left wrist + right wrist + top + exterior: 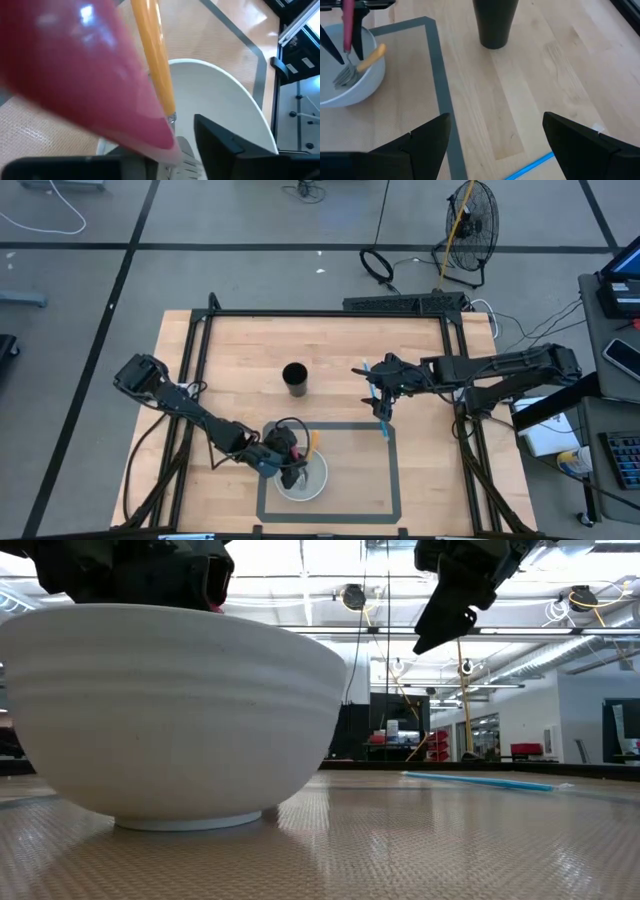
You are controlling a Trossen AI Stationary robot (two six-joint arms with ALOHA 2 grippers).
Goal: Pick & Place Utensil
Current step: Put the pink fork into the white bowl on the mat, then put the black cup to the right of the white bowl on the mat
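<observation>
Left gripper (pixel 285 457) opening around red-handled utensil (pixel 348 20), upright over white bowl (pixel 318 483); right gripper (pixel 385 380) spread, above blue utensil (pixel 384 426).

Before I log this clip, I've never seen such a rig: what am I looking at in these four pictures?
Two dark robot arms work at a wooden table. One camera looks straight down, one sits at table height, and one rides on each wrist. The left gripper is over the white ceramic bowl, opening around a red-handled utensil. An orange-handled fork rests in the bowl. The right gripper hangs open above a thin blue utensil lying on the table. A black cup stands upright at mid-table, and grey tape marks a square around the bowl.
</observation>
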